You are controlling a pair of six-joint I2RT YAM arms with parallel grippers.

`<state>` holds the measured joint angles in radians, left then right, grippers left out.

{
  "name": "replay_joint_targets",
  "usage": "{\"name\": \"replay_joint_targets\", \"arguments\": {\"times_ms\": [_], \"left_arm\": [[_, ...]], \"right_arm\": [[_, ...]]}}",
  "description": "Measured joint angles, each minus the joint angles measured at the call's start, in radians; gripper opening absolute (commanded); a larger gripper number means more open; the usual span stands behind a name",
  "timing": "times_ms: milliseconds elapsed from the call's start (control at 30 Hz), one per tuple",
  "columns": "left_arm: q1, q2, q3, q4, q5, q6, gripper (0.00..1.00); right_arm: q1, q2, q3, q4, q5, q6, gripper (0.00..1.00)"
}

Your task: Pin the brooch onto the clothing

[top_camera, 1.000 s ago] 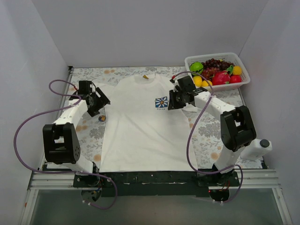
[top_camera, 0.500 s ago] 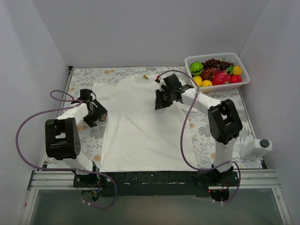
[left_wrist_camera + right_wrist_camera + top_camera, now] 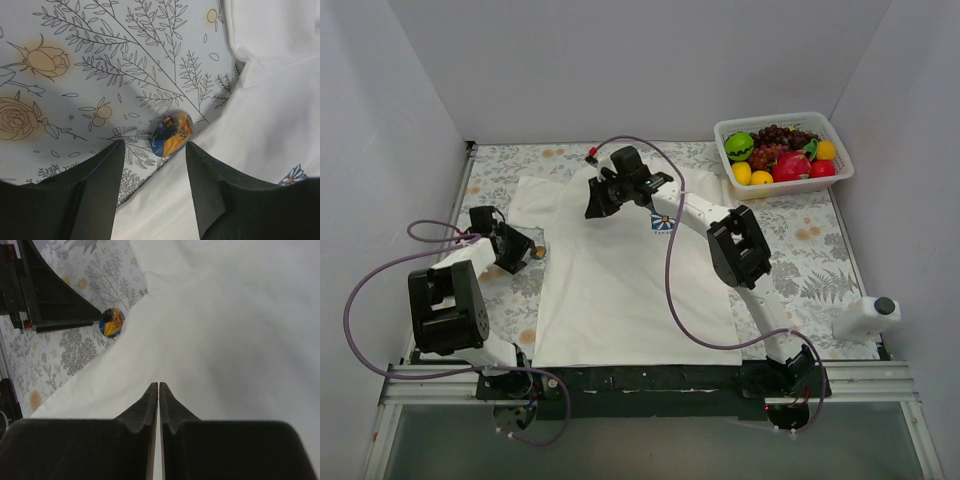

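The brooch [image 3: 172, 133], a small round disc with blue, orange and dark colours, lies on the mat against the left edge of the clothing [image 3: 620, 290], a white T-shirt spread flat. My left gripper [image 3: 155, 145] is open, its fingertips just short of the brooch [image 3: 537, 253] on either side, one over the mat and one over the shirt's edge. My right gripper [image 3: 158, 386] is shut with nothing in it and hovers over the shirt's upper left part [image 3: 225, 330]. From there the brooch [image 3: 112, 322] and a left finger [image 3: 55, 300] show. The right arm partly covers the small daisy print [image 3: 663, 222].
A white basket [image 3: 832, 128] of toy fruit stands at the back right. A white bottle-like object [image 3: 868, 318] stands at the right edge. A floral mat [image 3: 790, 260] covers the table under the shirt. White walls close in three sides.
The right arm has swept left across the shirt from the daisy print to the upper left part, its jaws closing. The left gripper has come down towards the brooch and narrowed.
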<state>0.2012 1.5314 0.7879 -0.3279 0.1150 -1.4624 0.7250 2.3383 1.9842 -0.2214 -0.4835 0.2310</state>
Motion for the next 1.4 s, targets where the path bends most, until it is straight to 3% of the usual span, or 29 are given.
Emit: {"name": "replay_joint_targets", "arguments": {"times_ms": [233,567,1100,1200,1333,1400], "left_arm": [[0.005,0.003,-0.032,0.075,0.053,-0.027,0.37],[0.006,0.02,-0.041,0.111,0.084,-0.026,0.33],[0.006,0.038,-0.042,0.148,0.106,-0.019,0.32],[0.006,0.038,-0.042,0.147,0.105,-0.019,0.37],[0.007,0.035,-0.039,0.15,0.105,-0.026,0.58],[0.01,0.03,-0.034,0.15,0.106,-0.038,0.59]], "right_arm": [[0.079,0.13,0.148,0.07,-0.048,0.002,0.06],[0.165,0.248,0.193,0.192,-0.068,0.043,0.01],[0.18,0.346,0.236,0.273,0.04,0.155,0.01],[0.183,0.348,0.228,0.29,0.043,0.166,0.01],[0.185,0.343,0.204,0.332,0.055,0.179,0.01],[0.185,0.343,0.205,0.337,0.058,0.186,0.01]]}}
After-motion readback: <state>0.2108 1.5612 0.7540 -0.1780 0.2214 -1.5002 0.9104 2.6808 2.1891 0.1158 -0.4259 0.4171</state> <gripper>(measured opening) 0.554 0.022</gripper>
